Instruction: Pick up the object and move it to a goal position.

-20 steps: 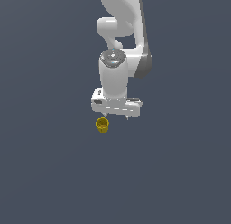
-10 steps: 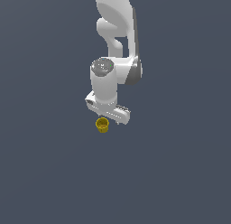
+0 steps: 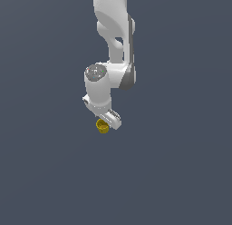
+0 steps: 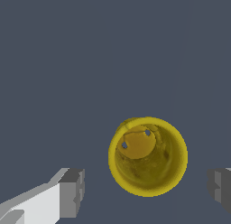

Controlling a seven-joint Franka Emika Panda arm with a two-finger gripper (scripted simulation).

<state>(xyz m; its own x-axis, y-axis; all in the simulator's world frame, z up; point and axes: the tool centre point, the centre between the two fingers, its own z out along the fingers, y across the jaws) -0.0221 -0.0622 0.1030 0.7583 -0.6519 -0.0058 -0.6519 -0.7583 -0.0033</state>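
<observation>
A: What do we see closest to us?

B: In the wrist view, the gripper (image 4: 146,191) stands open. One grey pad (image 4: 72,193) sits at the lower left of the frame on a white finger, and the other pad shows only as a grey edge at the lower right border. Neither pad touches anything.

A: And the object?

B: The yellow cup (image 4: 148,156) lies between the two pads, nearer the right one, in the lower right part of the frame. We look straight down into its hollow top. Its round rim is whole, and two small dark holes mark the paler floor inside. Bare gaps of dark grey ground (image 4: 67,60) show on both sides of the rim.

A: What lies farther off?

B: In the exterior view, the white arm (image 3: 113,33) comes down from the top centre of the frame. Its gripper (image 3: 105,118) hangs just above the cup (image 3: 103,126), a little below the frame's centre, and partly overlaps the cup's upper edge. We cannot tell from here whether they touch.

A: How much open room is there?

B: The plain grey ground reaches every edge of the frame, unbroken on the left and lower sides of the cup.
</observation>
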